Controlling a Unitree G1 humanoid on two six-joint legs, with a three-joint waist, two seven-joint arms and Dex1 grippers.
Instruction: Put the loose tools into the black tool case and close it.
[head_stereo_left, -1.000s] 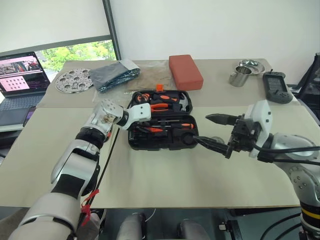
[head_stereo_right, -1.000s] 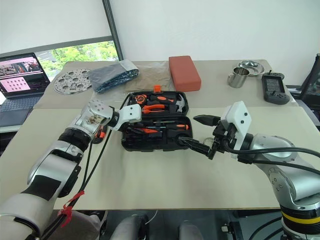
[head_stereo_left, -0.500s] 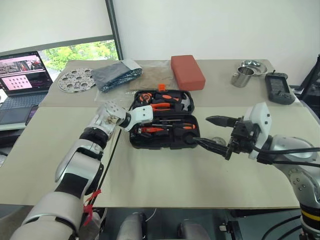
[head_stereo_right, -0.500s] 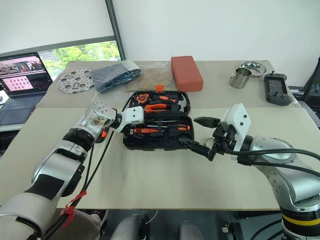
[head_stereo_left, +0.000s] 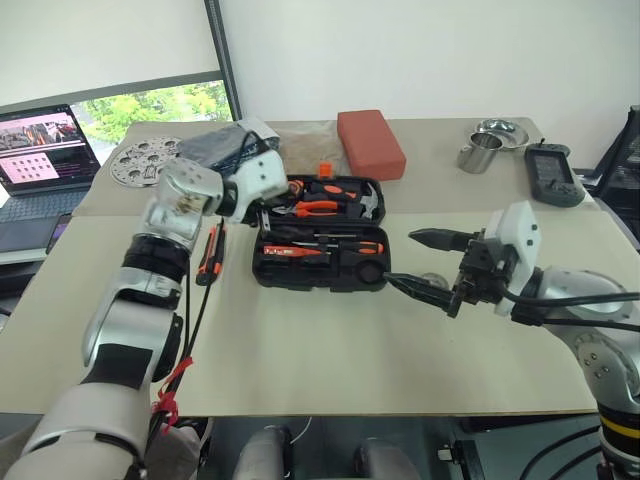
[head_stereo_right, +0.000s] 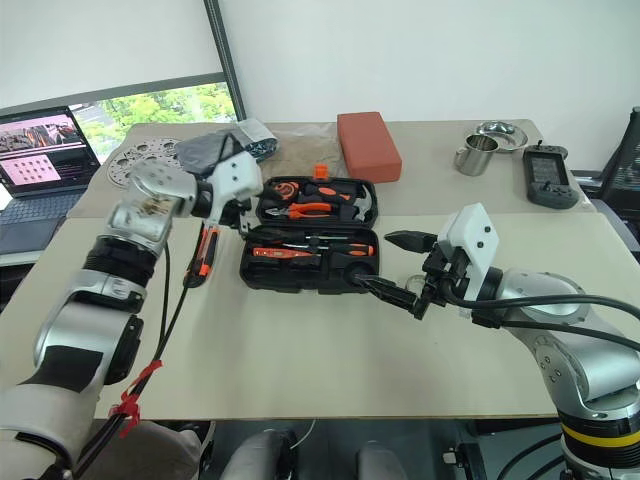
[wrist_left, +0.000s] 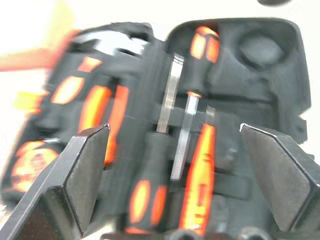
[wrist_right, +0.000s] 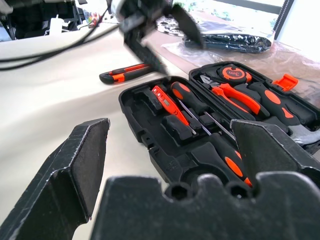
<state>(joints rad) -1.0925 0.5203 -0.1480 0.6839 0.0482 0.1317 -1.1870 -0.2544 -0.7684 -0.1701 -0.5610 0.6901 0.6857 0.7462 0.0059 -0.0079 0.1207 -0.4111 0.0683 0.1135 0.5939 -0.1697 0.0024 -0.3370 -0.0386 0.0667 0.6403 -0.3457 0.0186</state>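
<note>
The black tool case lies open mid-table, both screwdrivers seated, utility knife loose at its left; left gripper and right gripper both gape empty.

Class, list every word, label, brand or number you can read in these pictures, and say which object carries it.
Only one label can be read with certainty.
Tape measure in the black tool case: "3m" on its orange face.
Laptop screen: a pink page with a grid of dots, lettering too small.
Handheld device at the table's far right: screen and keys, nothing readable.
Red-orange block: no marking.
</note>
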